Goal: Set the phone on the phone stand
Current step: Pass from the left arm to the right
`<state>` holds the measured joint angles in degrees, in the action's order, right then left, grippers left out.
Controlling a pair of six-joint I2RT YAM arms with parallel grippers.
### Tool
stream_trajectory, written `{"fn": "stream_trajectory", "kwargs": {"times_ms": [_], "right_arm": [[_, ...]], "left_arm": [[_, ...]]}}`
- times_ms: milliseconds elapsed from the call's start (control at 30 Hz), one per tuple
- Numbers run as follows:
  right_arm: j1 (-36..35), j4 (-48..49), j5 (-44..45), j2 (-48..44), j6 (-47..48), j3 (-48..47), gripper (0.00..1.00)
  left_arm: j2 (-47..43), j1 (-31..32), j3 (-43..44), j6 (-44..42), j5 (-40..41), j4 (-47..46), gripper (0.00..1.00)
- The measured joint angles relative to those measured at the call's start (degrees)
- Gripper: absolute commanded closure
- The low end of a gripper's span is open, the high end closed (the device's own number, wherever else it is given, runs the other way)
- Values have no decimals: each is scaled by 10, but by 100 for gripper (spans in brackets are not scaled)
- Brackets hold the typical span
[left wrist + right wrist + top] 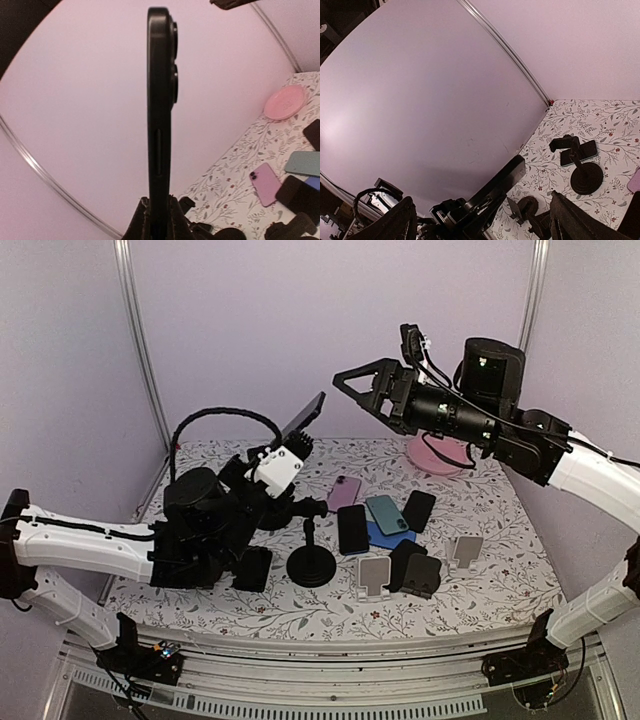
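Transport step: my left claw [296, 444], clamped tight on the black phone [304, 417], must lower it onto the phone stand [311, 562] at six o'clock; my right claw [352, 385] gapes wide, empty.

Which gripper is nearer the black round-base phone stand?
Left. The left gripper, shut on a black phone, is raised just behind the phone stand; the right gripper hangs open, high toward the back right.

The phone [159, 125] I hold is smooth black, with a soft satin sheen along its edge. My left arm [85, 545] wears glossy white plastic shells over matt black joints. The table cover [300, 618] looks like matt printed cloth, floral. The pink plate [285, 101] is smooth. A corner rail [140, 340] is pale shiny metal
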<state>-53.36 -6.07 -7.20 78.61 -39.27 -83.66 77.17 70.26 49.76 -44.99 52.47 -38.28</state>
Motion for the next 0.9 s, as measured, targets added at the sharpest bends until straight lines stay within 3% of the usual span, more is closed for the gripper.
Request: {"fn": "stream_trajectory", "kwargs": {"times_ms": [200, 367, 567, 900], "right_arm": [[0, -31, -20, 14, 0, -33, 17], [0, -51, -38, 26, -2, -50, 21], [0, -92, -18, 27, 2, -52, 21], [0, -86, 13, -5, -4, -2, 31]], "left_arm": [[119, 10, -9, -382, 50, -357, 100], [203, 17, -8, -567, 53, -449, 100], [208, 27, 11, -645, 52, -490, 100], [209, 28, 54, -677, 53, -493, 100]]}}
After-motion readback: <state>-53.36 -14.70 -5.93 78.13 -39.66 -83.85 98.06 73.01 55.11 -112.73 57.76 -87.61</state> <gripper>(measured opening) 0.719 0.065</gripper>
